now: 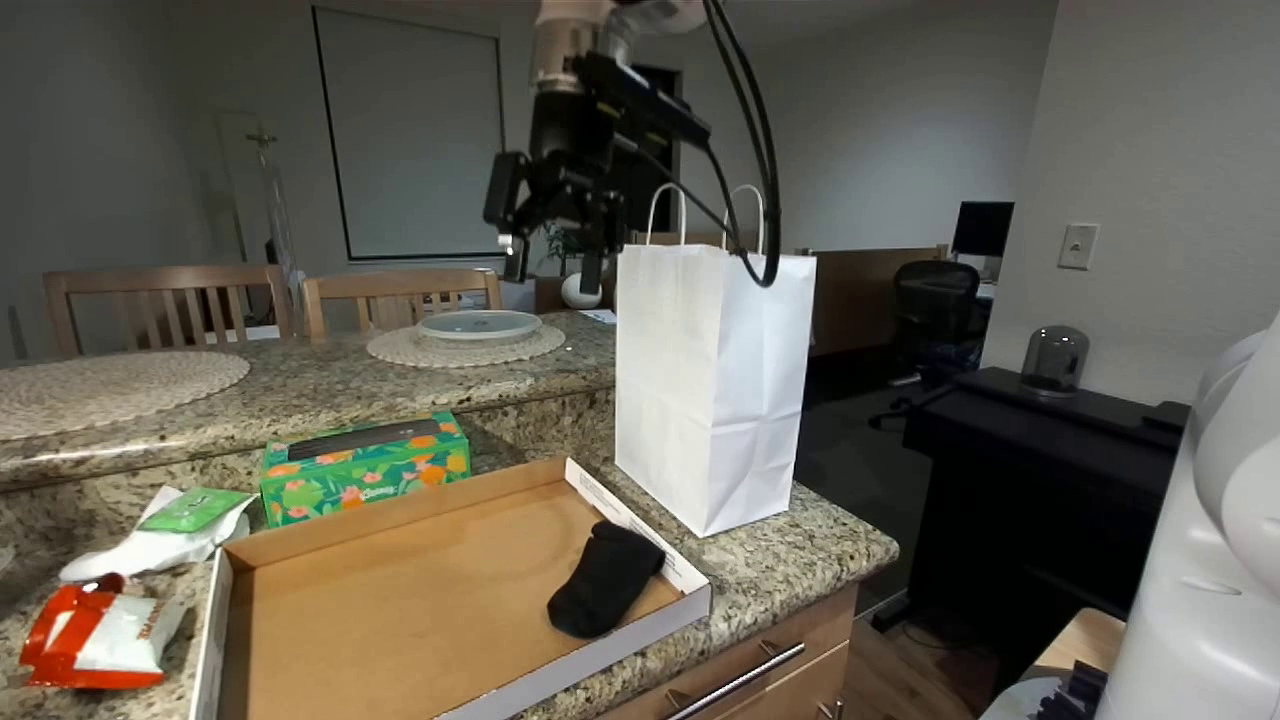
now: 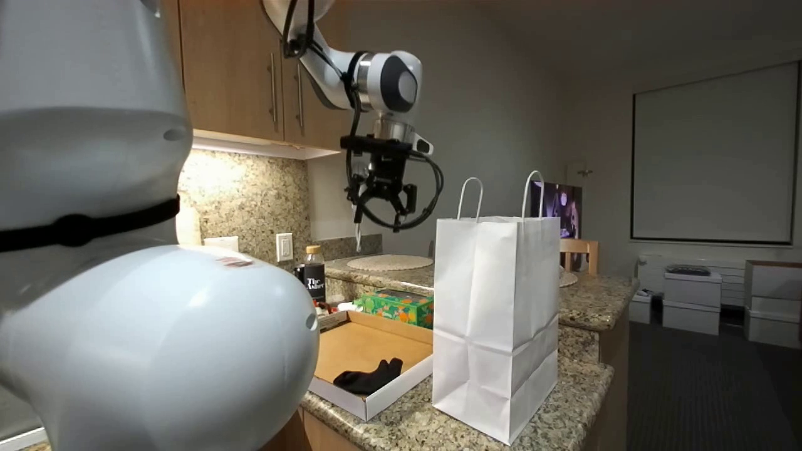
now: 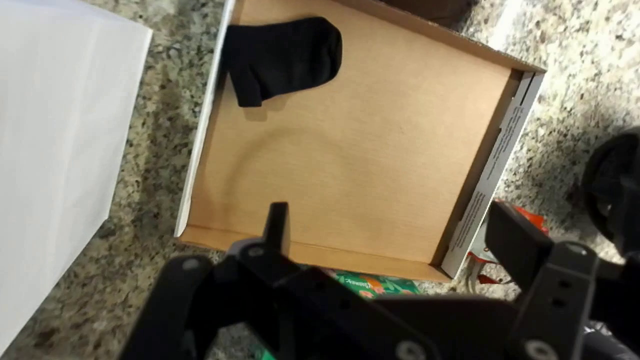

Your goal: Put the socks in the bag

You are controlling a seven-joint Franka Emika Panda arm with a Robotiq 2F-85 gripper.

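A black sock [image 1: 606, 580] lies in the shallow cardboard tray [image 1: 400, 590], against the wall nearest the bag. The wrist view also shows this sock [image 3: 285, 60], with a short flap sticking out at one side. Just outside the tray, the white paper bag [image 2: 482, 313] stands upright on the counter, both loop handles raised. What is inside the bag cannot be seen. High above the tray, my gripper [image 1: 553, 270] points down with its jaws wide apart. Looking down from the wrist, I see nothing between the fingertips of the gripper [image 3: 390, 217].
A green flowered tissue box [image 1: 365, 470] sits behind the tray. Beside the tray lie a red and white packet [image 1: 105, 635] and a green packet [image 1: 195, 510] on white paper. A dark bottle [image 2: 313, 275] stands farther back. The raised ledge holds woven mats [image 1: 120, 390] and a glass lid [image 1: 480, 325].
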